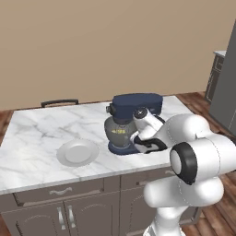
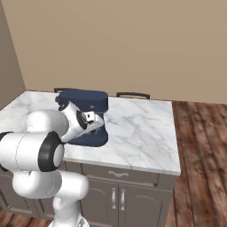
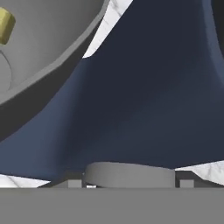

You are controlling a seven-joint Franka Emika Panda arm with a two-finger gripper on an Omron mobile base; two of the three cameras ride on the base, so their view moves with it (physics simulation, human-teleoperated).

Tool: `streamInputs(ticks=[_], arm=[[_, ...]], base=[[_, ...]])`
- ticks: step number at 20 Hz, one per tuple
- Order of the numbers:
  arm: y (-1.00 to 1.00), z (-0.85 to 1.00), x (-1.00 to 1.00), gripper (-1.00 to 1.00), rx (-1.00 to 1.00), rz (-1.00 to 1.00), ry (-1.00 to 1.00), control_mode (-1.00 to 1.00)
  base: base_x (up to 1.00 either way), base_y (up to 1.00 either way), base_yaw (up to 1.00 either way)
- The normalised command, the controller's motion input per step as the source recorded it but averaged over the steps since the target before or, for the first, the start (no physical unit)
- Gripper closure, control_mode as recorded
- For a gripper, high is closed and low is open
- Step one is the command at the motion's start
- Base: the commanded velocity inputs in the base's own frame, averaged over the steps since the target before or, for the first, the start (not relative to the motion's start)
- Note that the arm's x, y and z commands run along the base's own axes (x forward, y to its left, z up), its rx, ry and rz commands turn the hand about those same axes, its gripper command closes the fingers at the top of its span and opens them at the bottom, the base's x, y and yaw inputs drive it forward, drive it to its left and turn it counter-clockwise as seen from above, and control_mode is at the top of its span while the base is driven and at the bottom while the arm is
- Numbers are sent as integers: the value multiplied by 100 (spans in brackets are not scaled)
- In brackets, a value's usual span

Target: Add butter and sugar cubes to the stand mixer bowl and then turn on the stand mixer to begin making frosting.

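Here the gripper (image 2: pixel 94 119) sits pressed close to the stand mixer (image 1: pixel 136 107) column, fingers apparently spread and holding nothing. The butter (image 3: pixel 6 26) lies inside the stand mixer bowl (image 1: pixel 118 133); a misjudged push could miss the knob or shove the mixer

A home kitchen — marble-topped island (image 1: pixel 32 138) over grey cabinets (image 1: pixel 60 214), stand mixer (image 1: pixel 136 107), wood floor (image 2: pixel 201 177).

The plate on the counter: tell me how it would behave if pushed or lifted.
The plate lies flat and shallow, so it would probably slide across the smooth marble counter rather than tip. Its low rim looks hard to pinch. It appears rigid, perhaps breakable.
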Motion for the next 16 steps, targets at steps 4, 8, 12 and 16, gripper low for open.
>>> streamInputs(ticks=[4,8,12,16], arm=[[-28,12,4,100,32,0,0,-100],[-35,20,0,100,34,0,0,-100],[-32,23,7,100,36,0,0,-100],[-24,2,14,100,30,0,4,-100]], base=[[0,0,0],[0,0,0],[0,0,0],[0,0,0]])
